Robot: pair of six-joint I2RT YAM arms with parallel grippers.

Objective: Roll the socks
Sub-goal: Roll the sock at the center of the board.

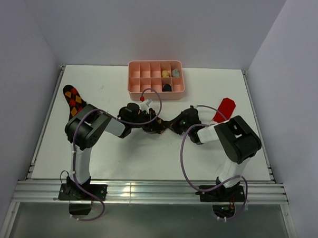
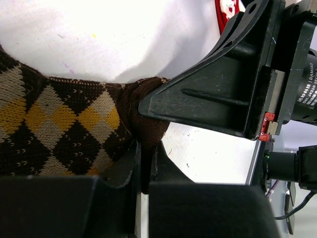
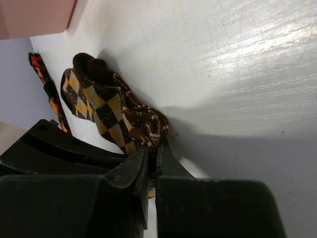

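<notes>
Left of the pink tray (image 1: 155, 94), the red-orange argyle sock (image 1: 73, 99) lies loose near the tabletop (image 1: 146, 160) edge. Just in front of the tray, left gripper (image 2: 144, 148) is clamped on one end of the tan argyle sock (image 2: 59, 124) and right gripper (image 3: 152, 148) is pinched on the same end. The sock is bunched, long axis left-right, both arms equally near. Red sock (image 1: 224, 108) lies right of the tray, apart. Room looks open nearer than the tray.

The tan argyle sock (image 2: 64, 124) runs off the left wrist view; tray (image 1: 130, 78) items too small to tell
</notes>
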